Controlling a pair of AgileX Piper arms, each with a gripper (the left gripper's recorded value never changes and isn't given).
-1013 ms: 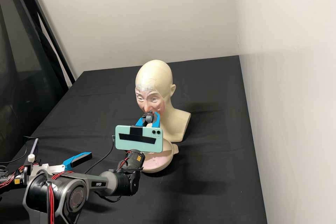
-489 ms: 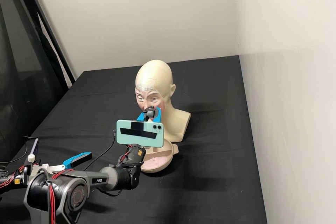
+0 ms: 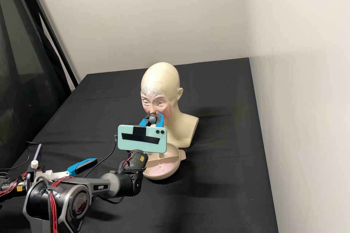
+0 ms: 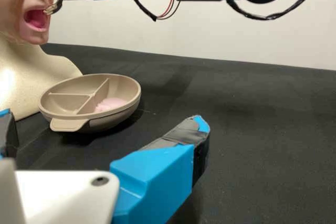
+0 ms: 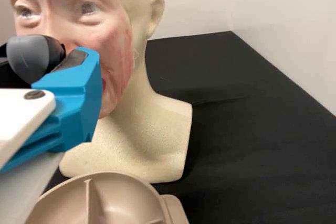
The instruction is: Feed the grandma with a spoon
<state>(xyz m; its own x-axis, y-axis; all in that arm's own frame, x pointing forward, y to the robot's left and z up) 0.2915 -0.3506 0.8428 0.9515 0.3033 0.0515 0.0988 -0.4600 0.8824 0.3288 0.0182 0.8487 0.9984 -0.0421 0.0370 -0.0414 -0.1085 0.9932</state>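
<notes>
The grandma is a cream mannequin head (image 3: 162, 91) with an open mouth (image 4: 35, 19), standing mid-bench. My right gripper (image 3: 153, 119) is at her mouth, shut on the dark grey handle of a spoon (image 5: 31, 56); its tip (image 4: 52, 8) is at her upper lip. In the right wrist view my right gripper (image 5: 39, 66) is close against her cheek (image 5: 113, 30). In front of the bust sits a tan divided bowl (image 3: 171, 162) with pink food (image 4: 107, 104) in one compartment. My left gripper (image 3: 82, 165) is low at the near left, open with nothing in it (image 4: 100, 124).
A mint green phone (image 3: 142, 138) is mounted on the right arm's wrist and hides part of the bowl. A white wall (image 3: 302, 116) borders the bench on the right. Cables (image 3: 105, 164) trail between the arms. Bare black bench (image 3: 218, 174) lies to the right of the bowl.
My right gripper with the spoon has risen a little and shifted left, starting to draw away from the mouth. The left arm has stayed put.
</notes>
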